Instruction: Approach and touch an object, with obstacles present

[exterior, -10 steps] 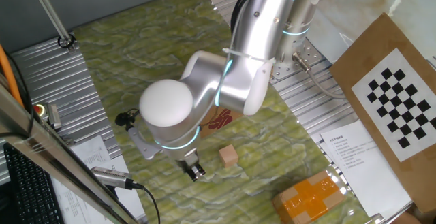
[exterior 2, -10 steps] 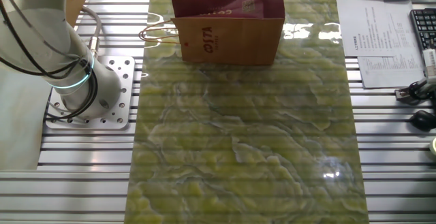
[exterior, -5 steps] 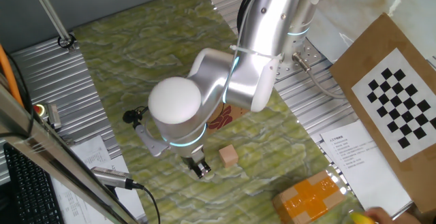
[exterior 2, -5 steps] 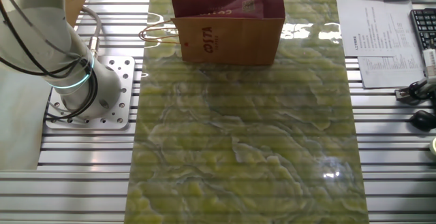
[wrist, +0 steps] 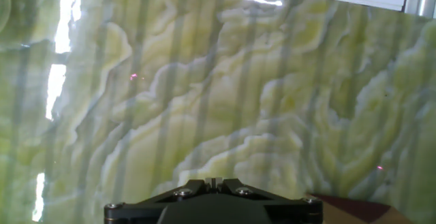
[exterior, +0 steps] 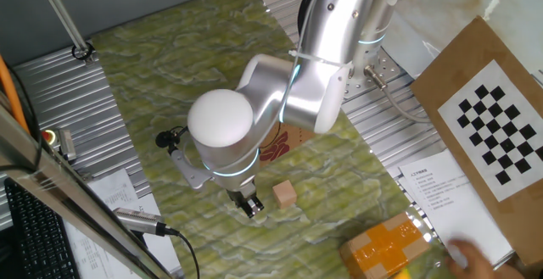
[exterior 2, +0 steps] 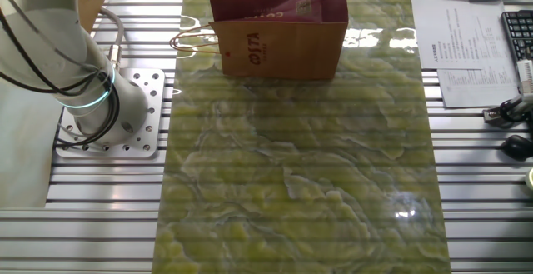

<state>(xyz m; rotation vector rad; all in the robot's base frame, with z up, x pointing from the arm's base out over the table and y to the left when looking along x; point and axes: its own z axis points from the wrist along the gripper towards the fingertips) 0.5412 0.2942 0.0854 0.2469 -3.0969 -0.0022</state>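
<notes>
Your black two-finger gripper (exterior: 247, 208) hung low beside the small pale tan wooden cube (exterior: 285, 195), not touching; I couldn't tell its jaw state. The brown kraft paper bag (exterior 2: 281, 34) lay on its side behind.

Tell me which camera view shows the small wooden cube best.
The fixed view with the arm in frame shows the wooden cube best: whole and unobstructed on the green mat, just beside the pincer. The other fixed view shows the paper bag but no cube. The hand view shows mostly mat.
</notes>
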